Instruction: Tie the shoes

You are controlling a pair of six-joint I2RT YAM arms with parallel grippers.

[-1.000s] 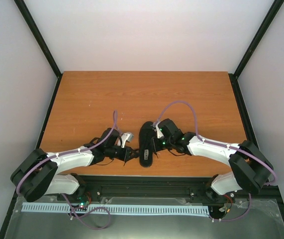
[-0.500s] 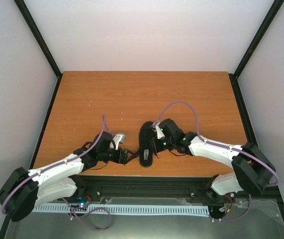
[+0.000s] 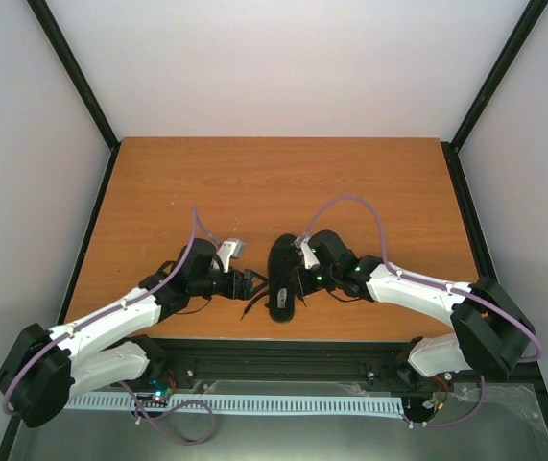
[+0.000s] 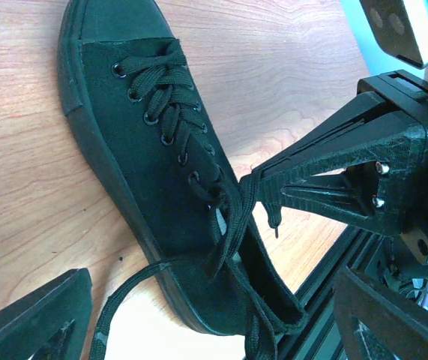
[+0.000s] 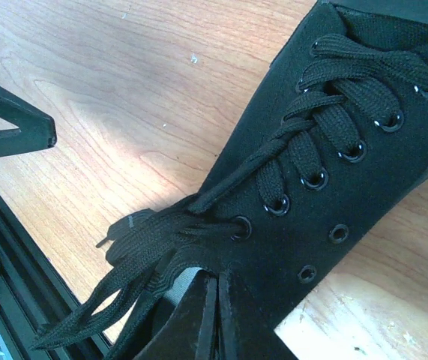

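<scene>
The black shoe point(image 3: 281, 279) lies on the wooden table point(image 3: 254, 182) near its front edge, toe pointing away from the arm bases, between the two grippers. The right gripper point(image 5: 214, 294) has its fingers pressed together, pinching the loose laces point(image 4: 232, 217) at the shoe's mouth. The left gripper point(image 3: 251, 285) hangs just beside the shoe, its fingers point(image 4: 41, 319) spread wide and touching nothing.

Shoe point(image 4: 161, 195) of matt black canvas cloth, with a smoother rubbery toe cap point(image 4: 116, 19) and sole edge point(image 4: 103, 154). Flat woven cloth laces point(image 5: 333, 97) run through small glossy metal eyelets point(image 5: 276, 205). Bench point(image 3: 283, 182) of reddish wood grain, smooth with a soft sheen. Right gripper point(image 4: 252, 180) jaws are matt black plastic with fine ridged layers. Arm shells point(image 3: 120, 312) are smooth glossy white plastic.
</scene>
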